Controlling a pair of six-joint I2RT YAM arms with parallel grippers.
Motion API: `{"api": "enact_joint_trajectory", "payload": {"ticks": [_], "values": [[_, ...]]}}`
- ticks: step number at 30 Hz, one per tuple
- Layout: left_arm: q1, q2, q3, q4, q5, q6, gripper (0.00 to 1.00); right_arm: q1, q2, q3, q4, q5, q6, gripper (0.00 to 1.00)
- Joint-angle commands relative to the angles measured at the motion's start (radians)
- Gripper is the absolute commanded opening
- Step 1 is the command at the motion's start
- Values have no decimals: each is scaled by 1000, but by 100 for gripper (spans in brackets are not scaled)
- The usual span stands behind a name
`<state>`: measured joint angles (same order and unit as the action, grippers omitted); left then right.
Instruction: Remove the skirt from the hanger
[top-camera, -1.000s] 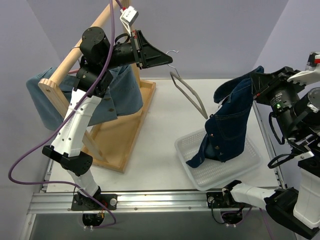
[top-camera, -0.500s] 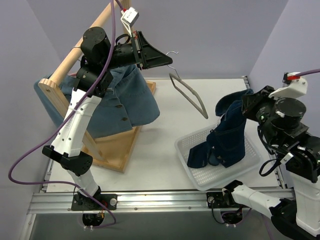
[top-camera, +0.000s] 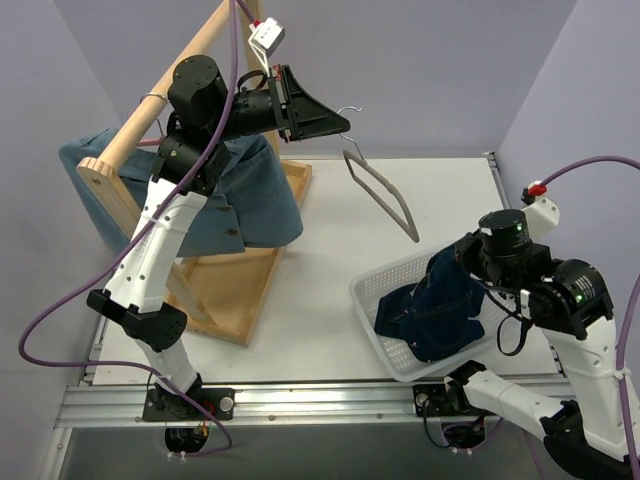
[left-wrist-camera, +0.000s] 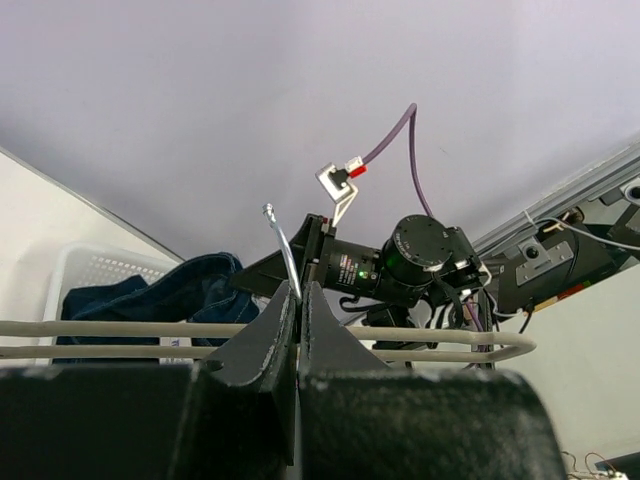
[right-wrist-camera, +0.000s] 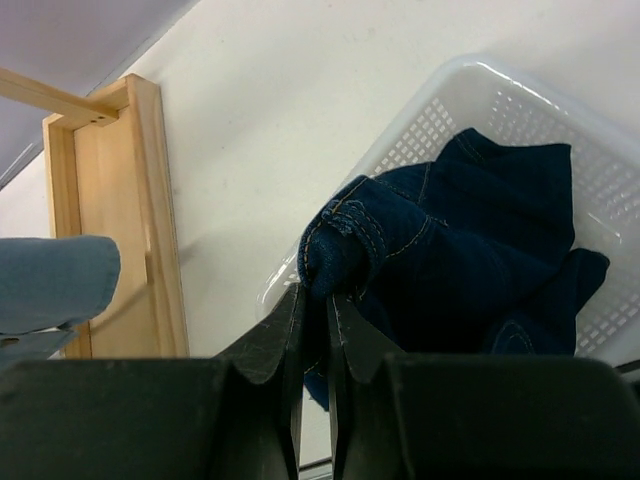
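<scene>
**Off the Hanger, Into the Basket**

Holds the bare hanger (top-camera: 380, 190) aloft by its wire hook (left-wrist-camera: 283, 250), with the left end effector (top-camera: 347, 122) pinched tight on the metal high above the white surface (top-camera: 320, 320). Lets the hanger slant down and to the right, with no cloth on it.

Grips a bunched fold of the dark denim skirt (top-camera: 435, 310) in the right end effector (right-wrist-camera: 315, 295) — fingers nearly together, cloth squeezed between them. Leaves the skirt crumpled inside the white mesh basket (top-camera: 372, 290) at the near right of the surface, well apart from the hanger, with one seamed edge rising to the pinch.

Shows, at far left, a wooden rack (top-camera: 250, 290) standing on the surface — a lighter blue denim garment (top-camera: 255, 200) draped from its rod (top-camera: 150, 120), just behind the raised left arm.

From the left wrist, looks across the hanger's pale bars toward the right arm and the skirt in the basket beyond.
</scene>
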<state>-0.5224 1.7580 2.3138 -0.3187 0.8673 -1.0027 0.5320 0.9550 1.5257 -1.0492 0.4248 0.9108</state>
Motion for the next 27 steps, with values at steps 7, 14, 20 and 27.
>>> {"api": "enact_joint_trajectory", "payload": {"ticks": [7,14,20,27], "values": [[-24,28,44,-34,4,-13,2,-41,85,-119,-101,-48,203,0],[-37,0,-27,-62,-25,-5,2,-294,82,-306,-101,-193,158,0],[-39,1,-17,-138,-50,36,2,-501,59,-620,109,-439,93,0],[-39,-2,-24,-175,-68,58,2,-526,180,-779,249,-497,39,0]]}}
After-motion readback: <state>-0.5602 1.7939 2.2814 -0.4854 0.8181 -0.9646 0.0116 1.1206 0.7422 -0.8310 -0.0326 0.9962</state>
